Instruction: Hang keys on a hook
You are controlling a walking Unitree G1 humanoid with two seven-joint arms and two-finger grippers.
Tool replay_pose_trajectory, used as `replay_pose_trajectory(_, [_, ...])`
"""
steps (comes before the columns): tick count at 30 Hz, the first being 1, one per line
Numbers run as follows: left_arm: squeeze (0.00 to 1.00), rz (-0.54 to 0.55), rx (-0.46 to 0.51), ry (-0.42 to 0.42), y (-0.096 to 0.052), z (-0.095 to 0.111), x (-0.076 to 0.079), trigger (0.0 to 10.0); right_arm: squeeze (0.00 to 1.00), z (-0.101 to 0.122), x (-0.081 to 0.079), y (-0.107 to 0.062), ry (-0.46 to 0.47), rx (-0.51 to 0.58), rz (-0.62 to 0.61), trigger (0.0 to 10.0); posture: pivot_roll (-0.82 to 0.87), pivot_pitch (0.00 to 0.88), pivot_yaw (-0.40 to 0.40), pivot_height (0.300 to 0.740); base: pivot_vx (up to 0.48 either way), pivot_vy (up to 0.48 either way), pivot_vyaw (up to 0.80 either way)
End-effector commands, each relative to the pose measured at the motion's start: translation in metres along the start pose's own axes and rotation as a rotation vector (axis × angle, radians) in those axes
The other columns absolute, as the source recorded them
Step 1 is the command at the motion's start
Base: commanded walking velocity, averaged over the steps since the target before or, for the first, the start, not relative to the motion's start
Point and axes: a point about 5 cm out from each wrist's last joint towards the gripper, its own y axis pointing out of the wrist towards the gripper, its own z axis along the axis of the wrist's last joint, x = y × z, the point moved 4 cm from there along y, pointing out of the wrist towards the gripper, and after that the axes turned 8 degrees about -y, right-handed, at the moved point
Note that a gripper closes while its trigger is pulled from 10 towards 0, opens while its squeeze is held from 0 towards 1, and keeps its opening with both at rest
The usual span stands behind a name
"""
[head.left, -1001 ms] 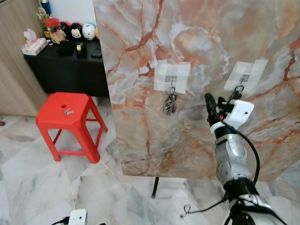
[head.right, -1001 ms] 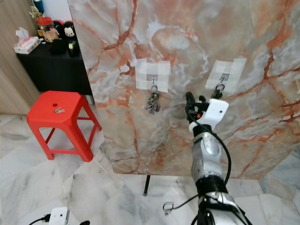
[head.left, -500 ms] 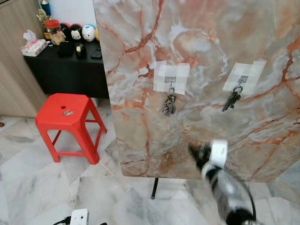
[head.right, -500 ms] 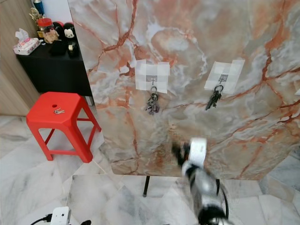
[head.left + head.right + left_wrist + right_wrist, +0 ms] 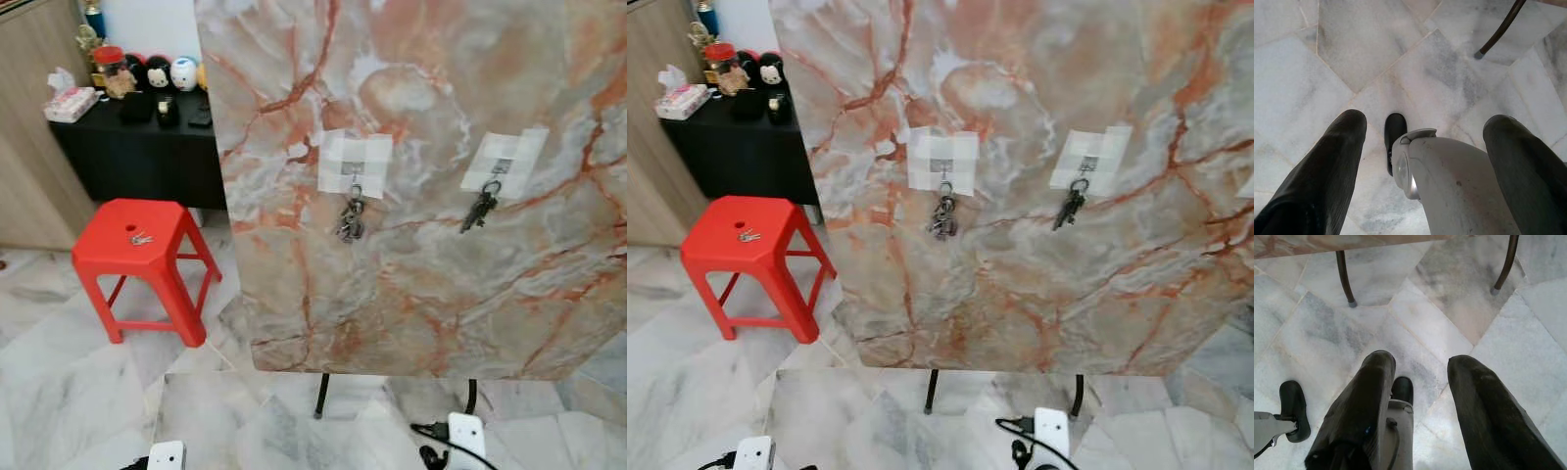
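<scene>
Two bunches of keys hang on the marble board point(image 5: 411, 196), each from a hook set in a white tape patch. The left keys point(image 5: 349, 219) dangle from the left hook point(image 5: 356, 174) near the board's middle; the right keys point(image 5: 479, 211) dangle from the right hook point(image 5: 501, 168), at about three o'clock from the first pair. Both bunches lie flat against the board and are well apart from each other.

A third small set of keys point(image 5: 141, 238) lies on top of the red stool point(image 5: 137, 253), which stands on the marble floor point(image 5: 59, 382) at about nine o'clock from the board. Behind the stool, at eleven o'clock, a black table point(image 5: 137, 147) carries a tissue box point(image 5: 69, 103) and small toys.

Both arms hang low. The left gripper point(image 5: 1420, 142) points down at the floor with its fingers spread wide and nothing between them. The right gripper point(image 5: 1418, 382) also points at the floor, near the board's black legs point(image 5: 1344, 274), its fingers parted and holding nothing.
</scene>
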Motion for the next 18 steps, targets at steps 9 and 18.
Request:
replay_pose_trajectory(9, [0.0,-0.004,-0.031,-0.005,-0.001,-0.009,0.002,10.0,0.0,0.007,0.005,0.001,-0.009,0.017,-0.022,10.0,0.11,0.005,-0.059,0.74,0.0,0.187,0.0])
replay_pose_trajectory(18, [0.0,-0.008,-0.026,-0.007,-0.001,-0.009,0.003,10.0,0.0,0.01,0.003,0.001,-0.027,0.018,-0.023,10.0,0.12,0.001,-0.064,0.74,0.0,0.288,0.0])
